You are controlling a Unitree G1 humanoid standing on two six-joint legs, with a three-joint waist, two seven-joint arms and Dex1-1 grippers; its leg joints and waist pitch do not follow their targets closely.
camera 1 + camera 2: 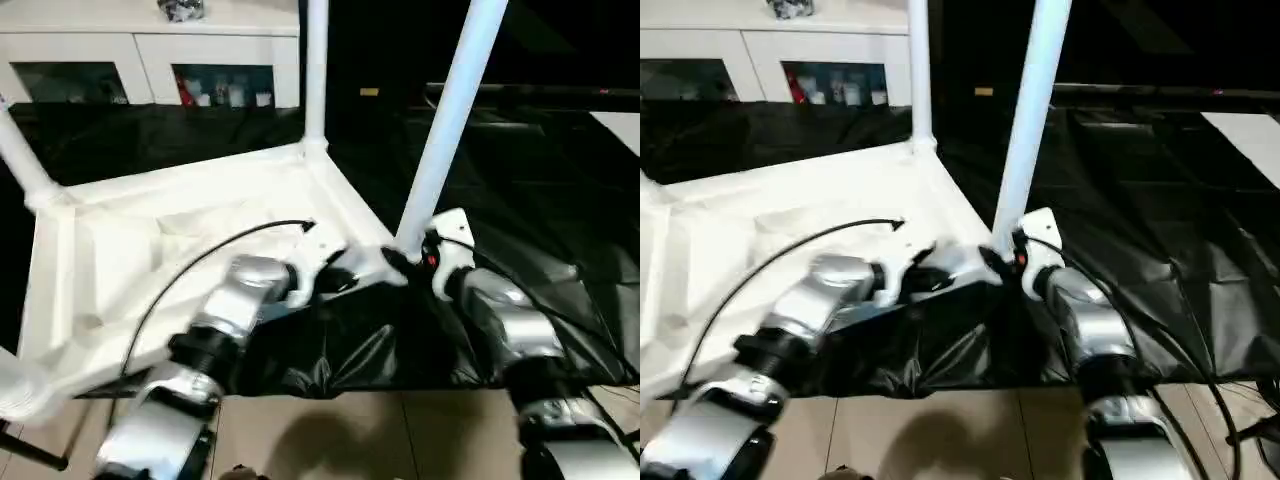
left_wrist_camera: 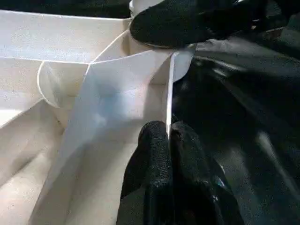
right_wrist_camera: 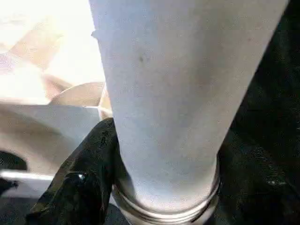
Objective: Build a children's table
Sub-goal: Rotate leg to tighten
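Observation:
The children's table lies upside down on a black cloth, its white top [image 1: 150, 250] showing the ribbed underside. Legs stand up from the corner sockets: one at the far right [image 1: 316, 70], one at the far left [image 1: 25, 160], one at the near right [image 1: 450, 120]. A thick white leg end shows at the near left [image 1: 20, 385]. My left gripper [image 1: 335, 275] is shut on the top's thin rim [image 2: 168, 89] beside the near-right corner. My right gripper [image 1: 410, 255] clasps the base of the near-right leg [image 3: 173, 93], with a black finger [image 3: 89, 173] on each side.
A white cabinet with glass doors [image 1: 150, 60] stands behind the table. The black cloth [image 1: 530, 210] spreads out to the right and hangs over the near edge. Beige floor tiles [image 1: 350, 430] lie below my forearms. A black cable [image 1: 200, 260] arches over my left arm.

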